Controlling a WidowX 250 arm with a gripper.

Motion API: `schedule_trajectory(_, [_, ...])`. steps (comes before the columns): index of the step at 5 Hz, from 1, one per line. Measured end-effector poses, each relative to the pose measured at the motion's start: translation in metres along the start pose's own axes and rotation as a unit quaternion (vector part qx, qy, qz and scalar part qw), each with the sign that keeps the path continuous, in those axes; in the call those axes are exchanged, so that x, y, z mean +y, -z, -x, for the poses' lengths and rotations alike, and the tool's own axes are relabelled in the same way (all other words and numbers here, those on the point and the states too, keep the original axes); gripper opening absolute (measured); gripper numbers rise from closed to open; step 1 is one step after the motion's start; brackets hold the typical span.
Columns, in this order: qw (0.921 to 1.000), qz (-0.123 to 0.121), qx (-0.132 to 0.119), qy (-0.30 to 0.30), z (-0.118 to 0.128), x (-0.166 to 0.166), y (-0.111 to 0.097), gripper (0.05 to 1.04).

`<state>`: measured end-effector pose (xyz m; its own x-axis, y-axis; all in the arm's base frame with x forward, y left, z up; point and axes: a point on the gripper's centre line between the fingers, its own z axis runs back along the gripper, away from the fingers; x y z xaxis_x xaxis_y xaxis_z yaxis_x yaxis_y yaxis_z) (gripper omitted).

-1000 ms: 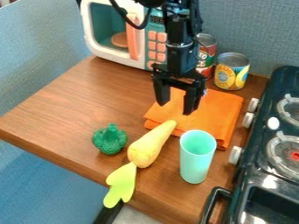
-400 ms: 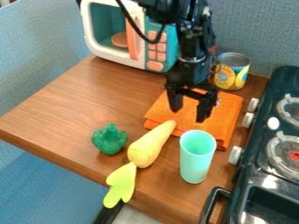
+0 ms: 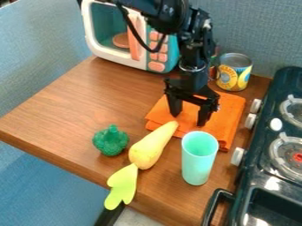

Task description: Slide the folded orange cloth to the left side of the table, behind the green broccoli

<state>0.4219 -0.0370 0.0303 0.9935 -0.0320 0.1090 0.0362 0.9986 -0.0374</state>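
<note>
Two fingers spread apart, released: blk gripper [image 3: 189,120] hangs pointing down over the orange cloth [image 3: 229,108], arm [image 3: 194,46] dropping in frm up top. Behind cloth, a can [image 3: 235,73] w/ yellow-&-blue label, fruit pic. In front of cloth, upright cup [image 3: 198,159]; front-left, toy carrot [image 3: 147,150], tip by cloth's edge.
</note>
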Motion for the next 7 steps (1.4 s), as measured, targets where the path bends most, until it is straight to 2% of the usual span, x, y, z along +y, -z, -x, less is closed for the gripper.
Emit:
schedule_trajectory(1, [0.9999, -0.006, 0.004, -0.007, -0.003, 0.001, 0.001, 1.001])
schedule_trajectory(2, [0.9981, -0.039, 0.020, -0.044, 0.006, 0.012, 0.006, 1.001])
schedule_trajectory(3, [0.9910, -0.088, 0.035, -0.096, 0.015, 0.029, 0.005, 1.001])
schedule_trajectory(4, [0.9820, -0.131, 0.065, -0.119, 0.024, 0.060, -0.003, 1.001])
schedule_trajectory(5, [0.9728, -0.145, 0.074, -0.165, 0.026, 0.112, -0.007, 1.001])
schedule_trajectory(6, [0.9734, -0.144, 0.077, -0.161, 0.016, 0.127, -0.006, 1.001])
schedule_trajectory(7, [0.9732, -0.142, 0.092, -0.156, 0.009, 0.142, -0.006, 1.001])
